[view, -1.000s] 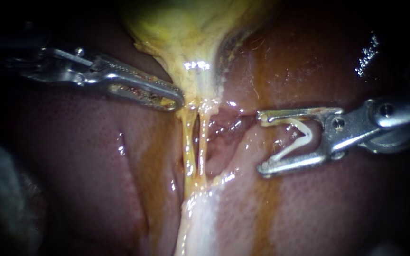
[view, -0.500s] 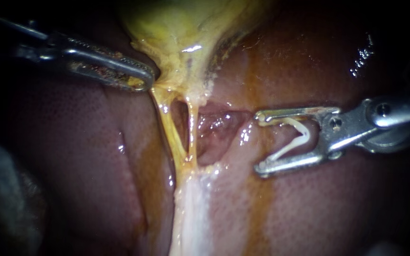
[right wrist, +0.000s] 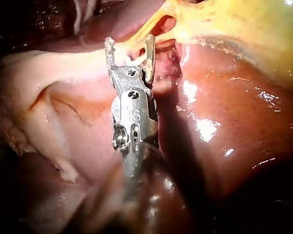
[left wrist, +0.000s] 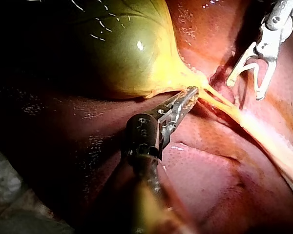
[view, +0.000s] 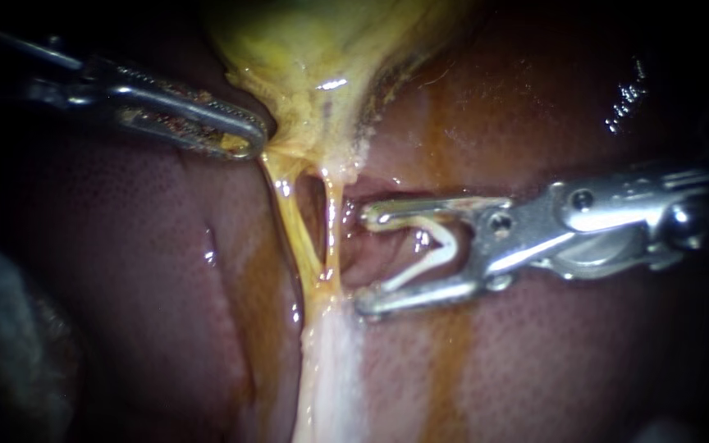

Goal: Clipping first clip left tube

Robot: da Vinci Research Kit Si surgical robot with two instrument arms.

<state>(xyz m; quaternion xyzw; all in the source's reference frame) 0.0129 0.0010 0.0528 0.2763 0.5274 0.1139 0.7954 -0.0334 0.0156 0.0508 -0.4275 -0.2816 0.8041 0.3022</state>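
My left instrument (view: 244, 141) comes in from the upper left, its jaws shut on the yellow neck of the gallbladder (view: 322, 57). Below that grip two thin yellow tubes fork apart: the left tube (view: 289, 221) and the right tube (view: 331, 230). They join again lower down. My right instrument (view: 365, 261) holds an open white clip (view: 441, 242) between its widely spread jaws. The jaw tips lie just right of the right tube, and neither tube is between them. The left wrist view shows the left instrument (left wrist: 188, 97) gripping the neck. The right wrist view shows the right instrument (right wrist: 129, 46) just short of the tubes (right wrist: 146, 31).
Reddish-brown liver (view: 166, 271) lies on both sides of the tubes. A pale band of tissue (view: 330, 369) runs down from where they join. A raw pink pocket (view: 371, 246) sits behind the right instrument's jaws. The green gallbladder body (left wrist: 127, 48) bulges beyond the left instrument.
The left instrument first pulled the gallbladder neck up and to the left, spreading the tubes, then held still. The right instrument has since moved left with its clip, close to the right tube.
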